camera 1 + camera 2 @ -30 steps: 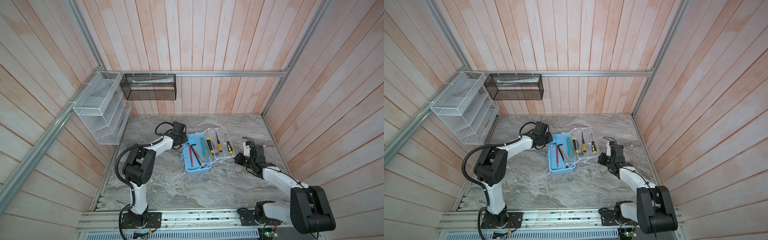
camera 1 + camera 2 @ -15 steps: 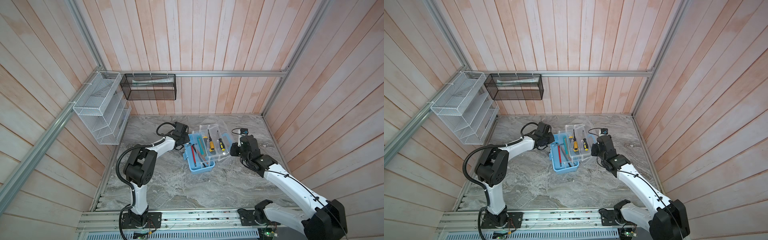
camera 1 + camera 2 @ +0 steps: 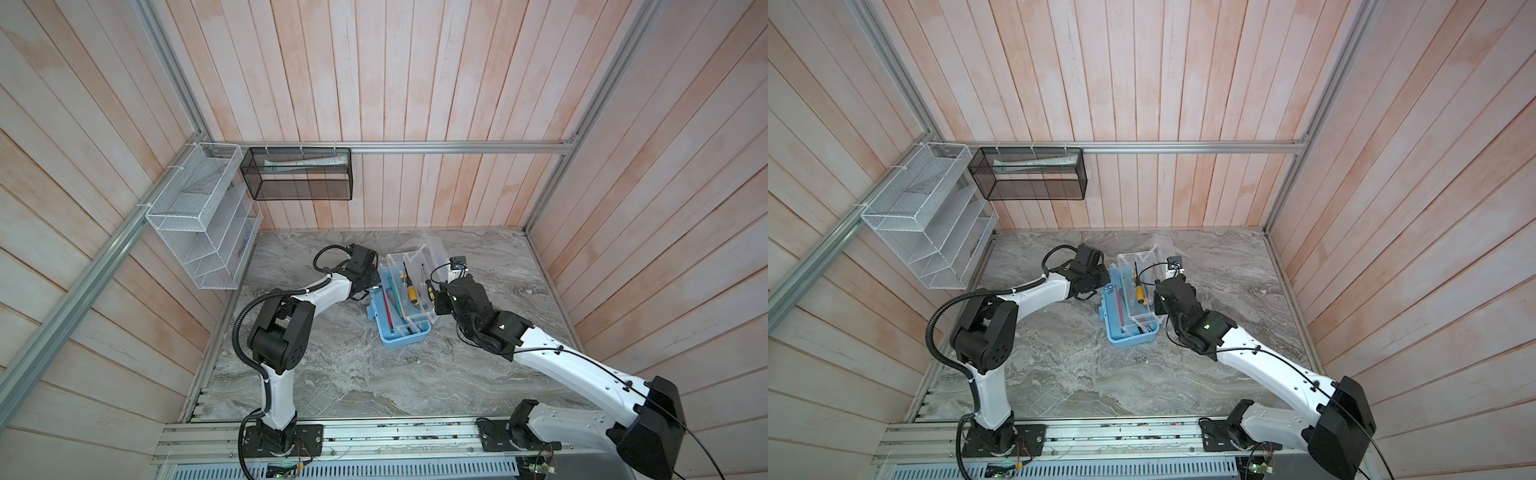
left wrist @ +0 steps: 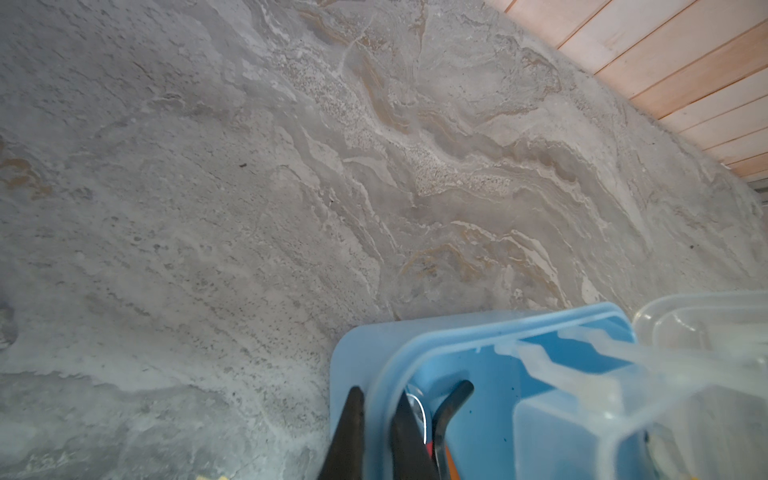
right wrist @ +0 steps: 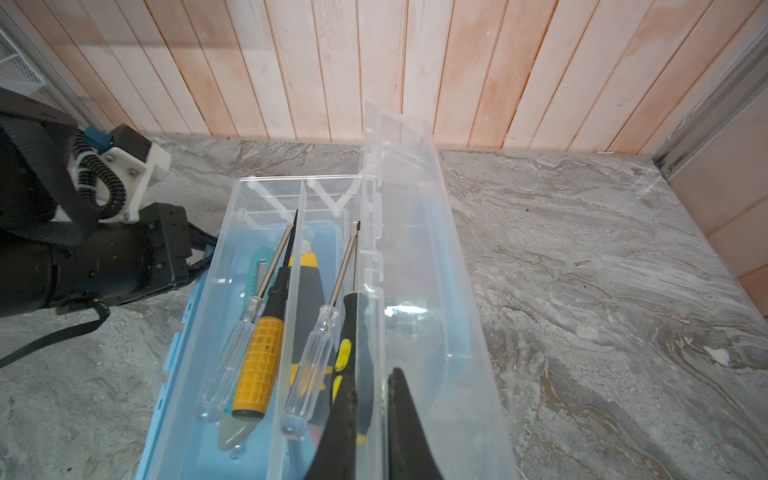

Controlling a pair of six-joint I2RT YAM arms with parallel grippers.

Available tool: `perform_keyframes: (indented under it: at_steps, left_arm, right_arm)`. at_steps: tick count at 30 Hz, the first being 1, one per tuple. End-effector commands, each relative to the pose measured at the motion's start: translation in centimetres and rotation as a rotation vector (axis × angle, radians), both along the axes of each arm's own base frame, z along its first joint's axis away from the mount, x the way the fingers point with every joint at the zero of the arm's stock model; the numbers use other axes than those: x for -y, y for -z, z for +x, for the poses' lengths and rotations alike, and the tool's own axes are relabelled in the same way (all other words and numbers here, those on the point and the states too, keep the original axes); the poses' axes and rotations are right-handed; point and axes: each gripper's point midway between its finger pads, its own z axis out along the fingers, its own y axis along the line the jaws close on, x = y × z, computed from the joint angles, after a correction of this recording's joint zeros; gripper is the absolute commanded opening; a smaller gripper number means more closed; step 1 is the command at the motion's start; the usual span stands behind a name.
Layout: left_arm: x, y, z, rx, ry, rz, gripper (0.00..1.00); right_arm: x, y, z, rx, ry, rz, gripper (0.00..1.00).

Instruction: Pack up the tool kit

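On the marble table (image 3: pixel 332 374), toward its far edge and midway between the sides, you have the blue box (image 3: pixel 405 341), long axis running near to far. The clear tray (image 5: pixel 274 195) lies along that same axis over it. The clear lid (image 5: pixel 419 249) stands upright on the tray's right long side, nearer your right arm. Your left gripper (image 4: pixel 379 395) is clamped on the box's far-left rim. Your right gripper (image 5: pixel 374 395) is pinched on the lid's raised edge. The screwdrivers (image 5: pixel 259 365) lie lengthwise inside. Closing would likely mean swinging the lid leftward.
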Motion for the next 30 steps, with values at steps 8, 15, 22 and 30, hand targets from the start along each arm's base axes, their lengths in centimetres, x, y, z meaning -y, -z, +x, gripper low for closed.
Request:
perform_keyframes:
  at_steps: [8, 15, 22, 30]
  left_arm:
    - [6.2, -3.2, -1.2, 0.067, 0.159, -0.134, 0.0]
    - [6.0, -3.4, -0.6, 0.072, 0.144, -0.123, 0.0]
    - [4.1, -4.2, -0.3, 0.104, 0.079, -0.12, 0.0]
    - [2.5, -6.7, 0.3, 0.175, 0.056, -0.098, 0.05]
  right_arm:
    - [-6.6, -1.1, -2.3, -0.052, -0.257, 0.198, 0.19]
    - [-6.8, -1.6, -2.8, -0.031, -0.284, 0.23, 0.26]
    - [-6.3, -1.1, -2.7, -0.025, -0.271, 0.228, 0.29]
    - [-4.6, 0.8, -1.8, -0.091, -0.255, 0.298, 0.32]
